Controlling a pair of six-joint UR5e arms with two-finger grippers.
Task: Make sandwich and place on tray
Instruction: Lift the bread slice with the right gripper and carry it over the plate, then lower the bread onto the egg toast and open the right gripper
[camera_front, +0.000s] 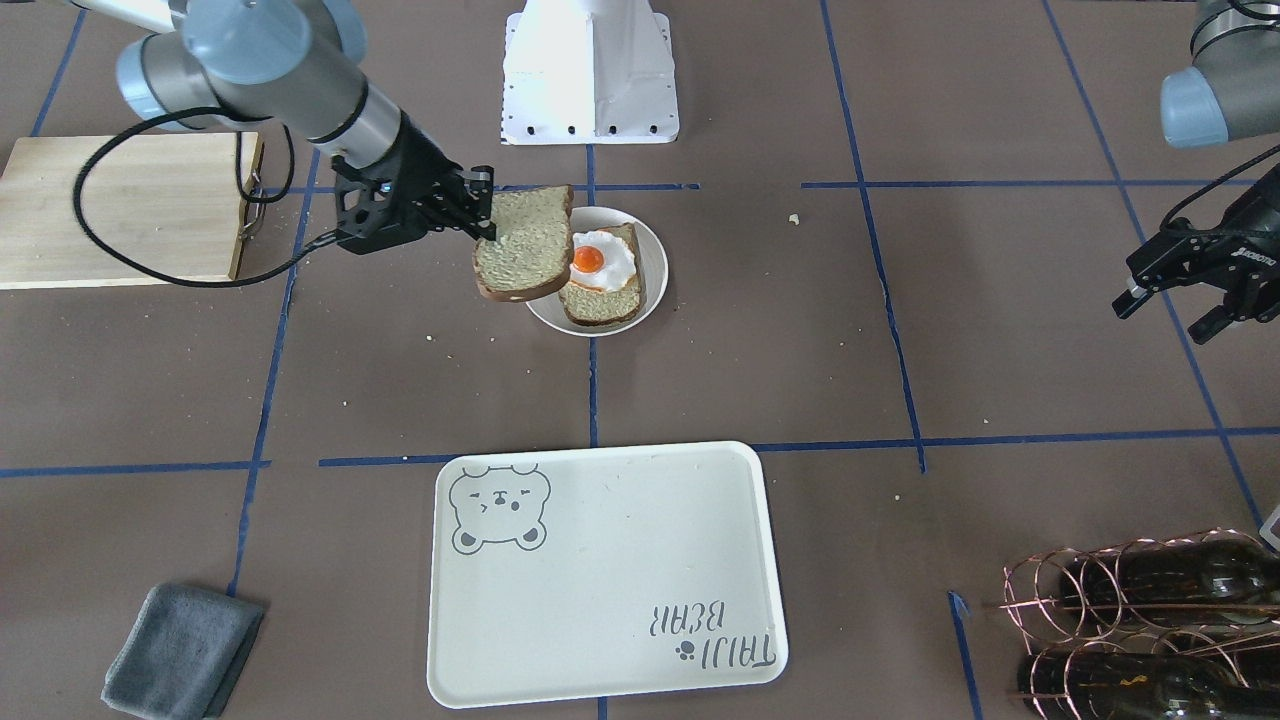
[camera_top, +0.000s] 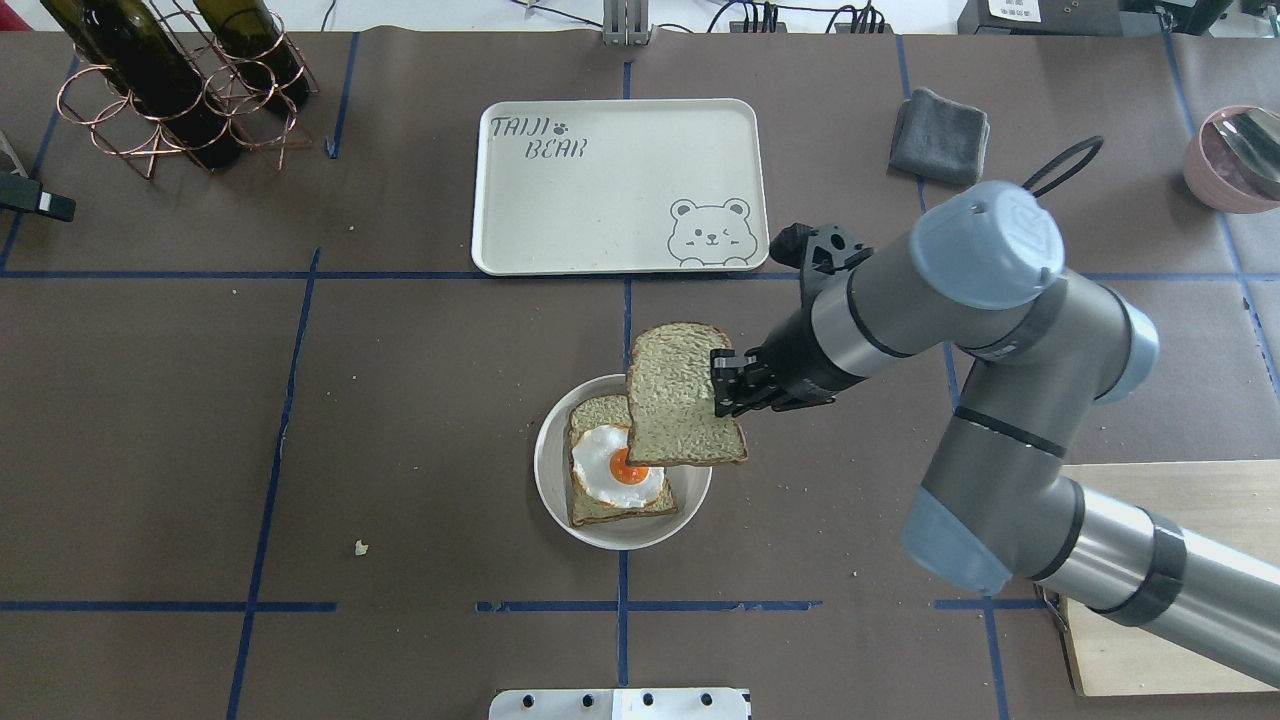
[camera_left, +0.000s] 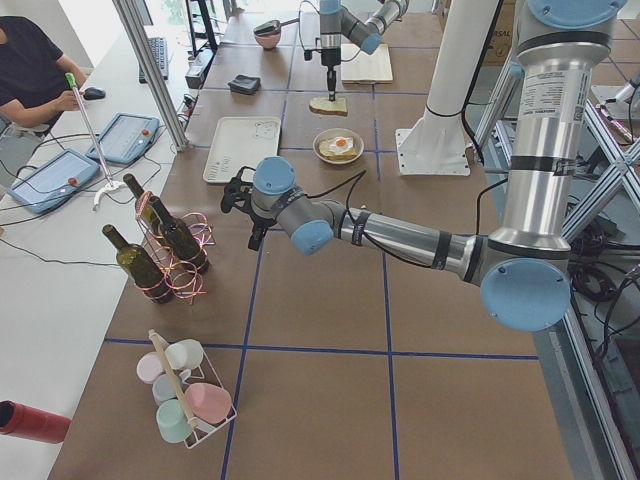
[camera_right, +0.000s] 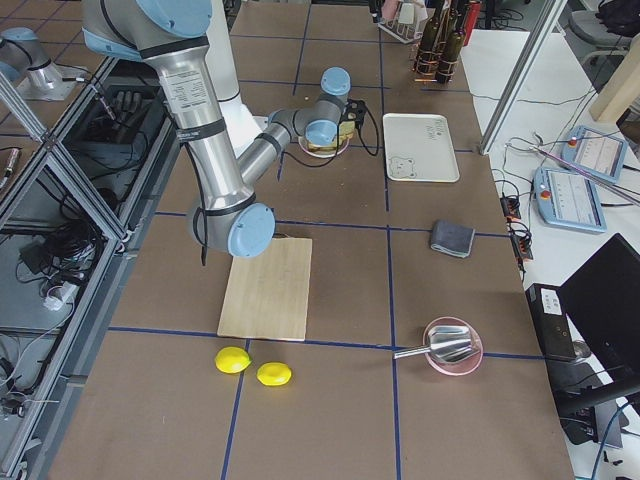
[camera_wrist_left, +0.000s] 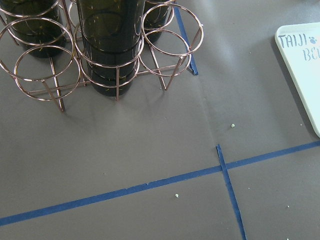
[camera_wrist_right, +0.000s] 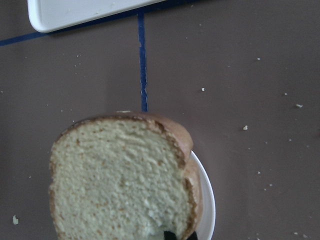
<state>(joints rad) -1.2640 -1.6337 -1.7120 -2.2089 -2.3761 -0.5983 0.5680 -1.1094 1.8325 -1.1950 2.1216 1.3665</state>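
1. fingers (camera_top: 725, 375) of the right gripper (camera_top: 720, 387) were clamped on the right edge of the top bread slice (camera_top: 680, 400), held over the plate (camera_top: 548, 470).
2. left gripper (camera_front: 1170, 312) hung at the far left with its fingers apart, holding nothing.
3. bottom slice (camera_top: 598, 412) and fried egg (camera_top: 605, 470) lay on the plate, and the tray (camera_top: 600, 190) sat well beyond.
4. the bread looked light, soft and crumbly, so a gentle pinch at the crust seemed best.

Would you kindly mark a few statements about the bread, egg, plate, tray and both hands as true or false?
1. The right hand grips a slice of pale bread with dark-brown crust. True.
2. The white fried egg with orange yolk lies on the large cream-white rectangular tray. False: it lies on the second bread slice, which is on the small round white plate.
3. The gripped slice rests flat on the egg. False: it is held raised and overlaps the plate only partly.
4. The left hand is far from the plate, near the copper wire rack of dark glass bottles. True.
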